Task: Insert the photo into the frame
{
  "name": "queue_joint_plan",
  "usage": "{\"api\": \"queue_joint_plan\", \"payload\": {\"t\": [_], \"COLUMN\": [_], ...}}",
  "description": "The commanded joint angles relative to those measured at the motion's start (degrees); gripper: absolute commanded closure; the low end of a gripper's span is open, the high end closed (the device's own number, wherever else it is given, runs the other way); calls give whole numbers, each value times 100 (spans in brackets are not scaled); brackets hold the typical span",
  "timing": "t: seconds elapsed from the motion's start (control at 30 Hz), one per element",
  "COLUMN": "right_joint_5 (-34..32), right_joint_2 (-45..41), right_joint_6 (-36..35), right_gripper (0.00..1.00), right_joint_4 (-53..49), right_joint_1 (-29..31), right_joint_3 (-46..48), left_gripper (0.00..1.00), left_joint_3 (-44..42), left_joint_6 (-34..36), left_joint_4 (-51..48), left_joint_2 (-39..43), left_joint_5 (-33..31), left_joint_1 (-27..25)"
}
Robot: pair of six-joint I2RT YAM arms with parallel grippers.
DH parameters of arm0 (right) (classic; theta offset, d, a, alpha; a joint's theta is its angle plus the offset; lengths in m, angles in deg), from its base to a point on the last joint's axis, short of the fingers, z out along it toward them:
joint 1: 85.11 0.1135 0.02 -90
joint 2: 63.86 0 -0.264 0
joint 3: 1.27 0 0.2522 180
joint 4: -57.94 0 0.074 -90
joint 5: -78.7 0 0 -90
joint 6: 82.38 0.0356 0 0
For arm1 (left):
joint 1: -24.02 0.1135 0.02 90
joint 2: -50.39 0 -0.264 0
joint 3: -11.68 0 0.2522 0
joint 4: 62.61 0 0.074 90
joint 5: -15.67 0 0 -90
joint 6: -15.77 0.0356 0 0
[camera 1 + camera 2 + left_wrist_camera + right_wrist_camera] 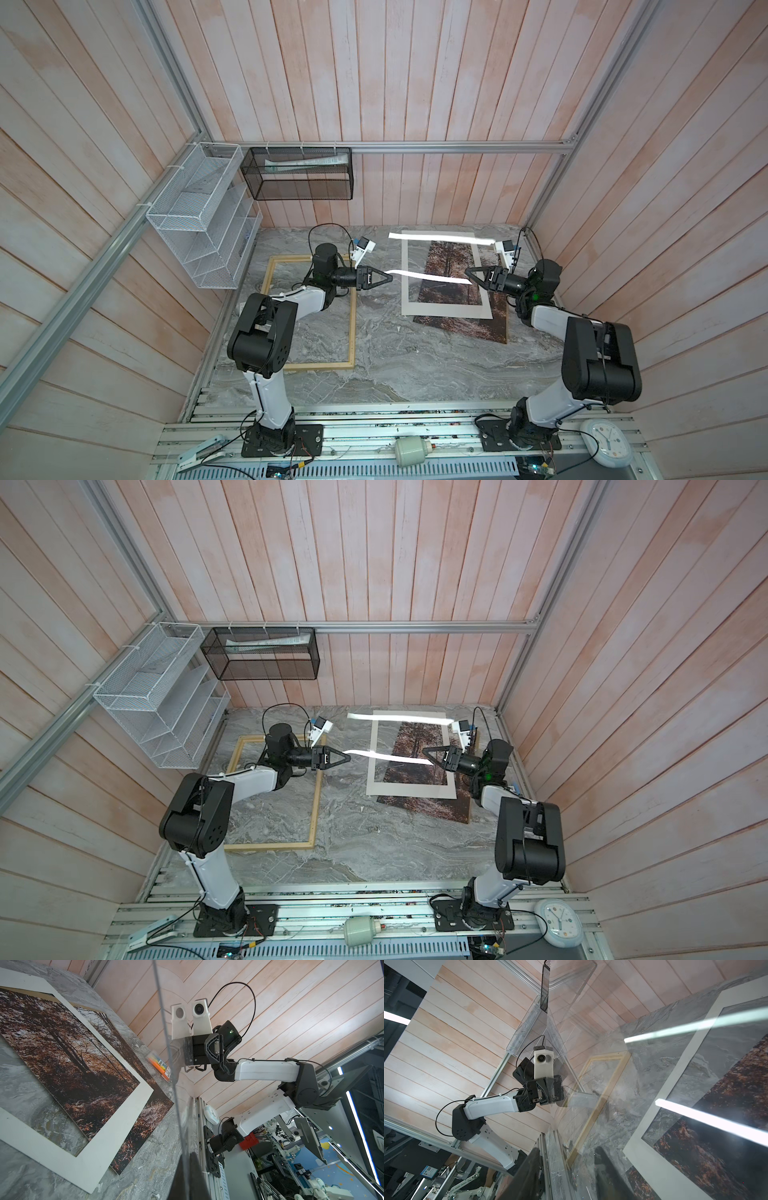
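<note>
The photo (465, 328), an autumn forest print, lies flat on the marble table at the right, partly under a white mat (446, 311). It also shows in the wrist views (72, 1053) (716, 1147). The frame (353, 328) of pale wood lies empty at the left, also seen from the right wrist (600, 1109). A clear pane (428, 277) (633, 1084) hangs level above the table between both arms. My left gripper (388, 275) (190, 1176) is shut on its left edge. My right gripper (467, 272) (569, 1176) stands at the pane's right edge, jaws apart, one on each side.
A white wire rack (199, 216) and a black mesh basket (299, 174) hang on the back-left walls. A pack of markers (160, 1064) lies by the right wall. A clock (606, 444) and a white cylinder (411, 451) rest on the front rail.
</note>
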Motion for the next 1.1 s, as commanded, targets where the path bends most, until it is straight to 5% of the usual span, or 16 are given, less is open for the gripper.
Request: {"api": "queue_joint_plan", "payload": {"t": [0.0,0.23,0.7,0.77,0.93,1.07], "right_joint_5": [131,116,-9,-42,-156,-286], "right_joint_2": [-156,-249,-469,-497,-614,-737], "right_joint_6": [-214,-362,-493,-483,-470,-504], "right_gripper": [59,64,98,100,100,100], "right_joint_4": [-103,-335,-718,-767,-1007,-1242], "right_joint_1": [118,256,321,316,318,314], "right_joint_3": [3,-28,-113,-146,-299,-476], "left_gripper": [100,100,99,89,47,39], "left_joint_3": [142,183,168,168,93,249], "left_joint_6": [330,571,538,468,589,1250], "left_joint_4": [-83,-353,-477,-447,-759,-2111], "left_joint_2": [164,205,105,81,137,97], "left_joint_5": [198,197,44,30,-411,-1401], "left_joint_1": [67,102,335,383,514,547]}}
